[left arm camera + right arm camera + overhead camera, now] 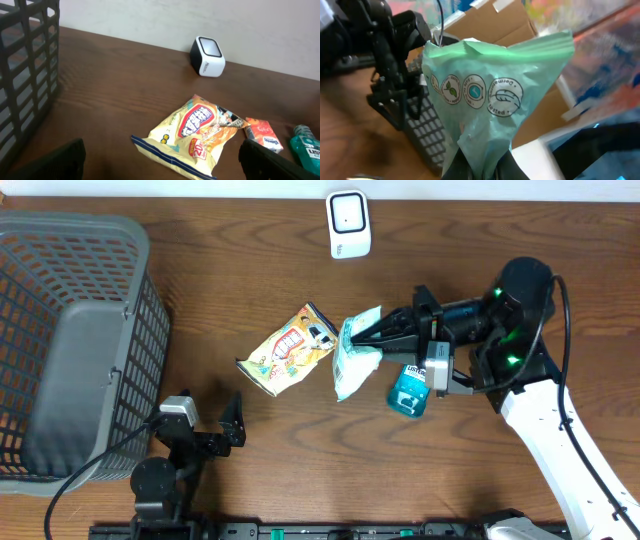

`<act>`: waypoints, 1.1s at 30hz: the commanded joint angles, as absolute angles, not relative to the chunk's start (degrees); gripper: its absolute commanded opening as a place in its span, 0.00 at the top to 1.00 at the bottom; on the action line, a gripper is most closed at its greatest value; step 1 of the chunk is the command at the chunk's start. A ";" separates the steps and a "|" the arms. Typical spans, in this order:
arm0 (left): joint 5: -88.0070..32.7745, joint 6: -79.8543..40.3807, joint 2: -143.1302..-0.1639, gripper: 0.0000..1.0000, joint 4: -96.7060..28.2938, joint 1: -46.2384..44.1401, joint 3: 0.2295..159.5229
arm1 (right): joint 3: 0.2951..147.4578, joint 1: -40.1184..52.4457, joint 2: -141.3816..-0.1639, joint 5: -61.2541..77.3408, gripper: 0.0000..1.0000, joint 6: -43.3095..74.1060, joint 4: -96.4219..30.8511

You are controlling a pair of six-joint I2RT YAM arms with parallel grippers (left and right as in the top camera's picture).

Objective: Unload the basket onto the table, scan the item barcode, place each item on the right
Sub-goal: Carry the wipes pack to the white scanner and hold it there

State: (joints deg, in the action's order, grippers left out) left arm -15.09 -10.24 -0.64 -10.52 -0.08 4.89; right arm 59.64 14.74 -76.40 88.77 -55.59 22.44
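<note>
Pouch (355,352), green and white, was gripped at its narrow end by the closed right claw (378,333), between a snack bag (290,350) and a blue bottle (409,391). It appeared lifted off the surface (250,270), though the overhead view left this uncertain. The scanner (348,224) stood well apart at the far edge. The left claw (205,423) was wide open and empty, near the basket (70,350).
</note>
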 commanded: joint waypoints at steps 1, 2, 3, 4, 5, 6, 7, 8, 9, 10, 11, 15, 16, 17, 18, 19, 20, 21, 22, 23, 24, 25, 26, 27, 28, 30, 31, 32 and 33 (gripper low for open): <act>-15.81 -9.67 -0.23 0.02 -11.53 -0.23 3.70 | 60.25 14.33 -75.66 89.49 0.99 -59.07 24.43; -15.81 -9.67 -0.23 0.02 -11.53 -0.23 3.70 | 60.25 14.28 -75.66 89.49 0.99 -59.02 24.95; -15.81 -9.67 -0.23 0.02 -11.53 -0.25 3.70 | 60.25 14.22 -75.66 89.49 0.99 -59.05 24.93; -15.81 -9.67 -0.23 0.02 -11.53 -0.23 3.70 | 60.25 14.22 -75.66 89.49 0.99 -59.02 24.88; -15.79 -9.67 -0.23 0.02 -11.53 -0.25 3.70 | 60.25 14.17 -75.66 89.49 0.99 -59.02 24.77; -15.81 -9.67 -0.23 0.02 -11.53 -0.23 3.70 | 60.25 14.04 -75.66 89.49 0.99 -59.00 24.60; -15.81 -9.67 -0.23 0.02 -11.53 -0.23 3.70 | 60.23 13.87 -75.66 89.49 0.99 -59.00 24.60; -15.81 -9.67 -0.23 0.02 -11.53 -0.25 3.70 | 60.23 13.69 -75.66 89.49 0.99 -59.02 24.67; -15.81 -9.67 -0.23 0.02 -11.53 -0.23 3.70 | 60.25 13.58 -75.66 89.49 0.99 -59.20 24.84; -15.81 -9.67 -0.23 0.02 -11.53 -0.25 3.70 | 60.23 13.56 -75.66 89.49 0.99 -59.46 25.26; -15.81 -9.67 -0.23 0.02 -11.53 -0.25 3.70 | 60.23 13.58 -75.66 89.49 0.99 -59.46 26.06; -15.81 -9.67 -0.23 0.02 -11.53 -0.23 3.70 | 60.25 13.58 -75.64 89.49 0.99 -58.30 29.63; -15.81 -9.67 -0.23 0.02 -11.53 -0.25 3.70 | 60.25 13.56 -75.64 89.49 0.99 -56.82 30.22; -15.81 -9.67 -0.23 0.02 -11.53 -0.23 3.70 | 60.25 13.50 -75.64 89.49 0.99 -54.57 30.44; -15.81 -9.67 -0.23 0.02 -11.53 -0.23 3.70 | 60.25 13.30 -75.64 89.49 0.99 -50.48 30.39; -15.79 -9.67 -0.23 0.02 -11.53 -0.23 3.70 | 60.25 13.10 -75.66 89.49 0.99 -46.15 30.13; -15.81 -9.67 -0.23 0.02 -11.53 -0.25 3.70 | 60.23 12.80 -75.75 89.47 0.99 -41.54 29.19; -15.81 -9.67 -0.23 0.02 -11.53 -0.23 3.70 | 60.23 12.51 -75.88 89.43 0.99 -37.43 27.68; -15.81 -9.67 -0.23 0.02 -11.53 -0.23 3.70 | 60.23 12.16 -76.09 88.82 0.99 -32.80 24.84; -15.81 -9.67 -0.23 0.02 -11.53 -0.25 3.70 | 60.23 11.97 -76.34 87.66 0.99 -30.24 22.26; -15.79 -9.67 -0.23 0.02 -11.53 -0.25 3.70 | 60.23 11.86 -76.58 85.86 0.99 -28.01 19.44; -15.81 -9.67 -0.23 0.02 -11.53 -0.23 3.70 | 60.23 11.73 -76.99 82.02 0.99 -24.82 14.50; -15.81 -9.67 -0.23 0.02 -11.53 -0.23 3.70 | 60.23 11.70 -77.25 79.02 0.99 -22.94 11.27; -15.79 -9.67 -0.23 0.02 -11.53 -0.25 3.70 | 60.23 11.73 -77.54 75.59 0.99 -20.91 7.75; -15.81 -9.67 -0.23 0.02 -11.53 -0.23 3.70 | 60.23 11.81 -77.78 72.55 0.99 -19.14 4.62; -15.81 -9.67 -0.23 0.02 -11.53 -0.25 3.70 | 60.23 12.14 -78.61 67.20 0.99 -15.77 -1.23; -15.81 -9.67 -0.23 0.02 -11.53 -0.25 3.70 | 60.23 12.27 -78.91 65.67 0.99 -14.35 -2.96; -15.81 -9.67 -0.23 0.02 -11.53 -0.23 3.70 | 60.23 12.40 -79.29 64.27 0.99 -12.64 -4.71; -15.81 -9.67 -0.23 0.02 -11.53 -0.23 3.70 | 60.23 12.43 -79.55 63.77 0.99 -10.66 -6.09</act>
State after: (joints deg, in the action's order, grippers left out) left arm -15.09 -10.24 -0.62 -10.50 -0.08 4.89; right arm 59.94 12.23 -78.70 71.33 -20.47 -4.14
